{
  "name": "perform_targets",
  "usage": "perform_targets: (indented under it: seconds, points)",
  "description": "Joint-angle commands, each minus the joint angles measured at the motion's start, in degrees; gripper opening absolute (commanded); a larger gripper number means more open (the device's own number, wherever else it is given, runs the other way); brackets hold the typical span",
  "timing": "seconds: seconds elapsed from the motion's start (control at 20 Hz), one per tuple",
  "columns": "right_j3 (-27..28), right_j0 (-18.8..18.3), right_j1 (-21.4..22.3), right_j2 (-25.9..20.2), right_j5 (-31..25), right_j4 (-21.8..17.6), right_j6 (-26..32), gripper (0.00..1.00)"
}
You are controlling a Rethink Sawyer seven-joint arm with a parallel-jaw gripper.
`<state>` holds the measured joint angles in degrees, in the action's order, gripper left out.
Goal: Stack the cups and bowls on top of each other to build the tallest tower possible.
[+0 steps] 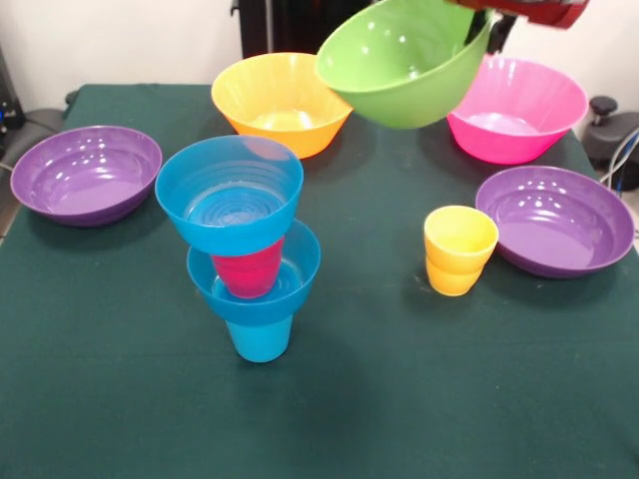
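Tower (250, 254) stands mid-worktop (120, 399): blue cup (260, 339) at base, blue bowl (256, 289) on it w/ red cup (246, 271) inside, 2nd blue bowl (230, 195) on top, empty. Green bowl (404, 62) hangs tilted in the air behind-right of tower, under the arm (529, 10); fingers hidden, can't tell their state. Orange bowl (282, 102) behind tower, pink bowl (517, 108) far right-behind. Yellow cup (459, 249) right of tower, purple bowl (555, 220) beyond it; other purple bowl (85, 173) left. All empty.

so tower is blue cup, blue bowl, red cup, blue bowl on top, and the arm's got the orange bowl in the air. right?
Not quite. The front view shows the lime green bowl held tilted in the air; the orange bowl sits on the table. The tower order is right: blue cup, blue bowl, red cup, blue bowl on top.
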<state>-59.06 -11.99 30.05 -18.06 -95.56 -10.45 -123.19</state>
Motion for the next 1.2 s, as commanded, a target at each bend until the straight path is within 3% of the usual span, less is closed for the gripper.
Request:
perform_targets:
  seconds: [0.05, 0.35, 0.85, 1.2]
  points:
    - [4.7, 2.36, -0.61, 1.0, -8.56, 1.19, -11.06, 0.0]
    - [12.83, 3.43, -2.76, 1.16, -10.51, -4.67, -4.44, 0.0]
    - [24.73, 3.78, -7.98, -0.14, -20.32, -8.7, -1.28, 0.0]
    - [28.54, 4.12, -9.09, -0.37, -24.94, -10.35, 0.31, 0.0]
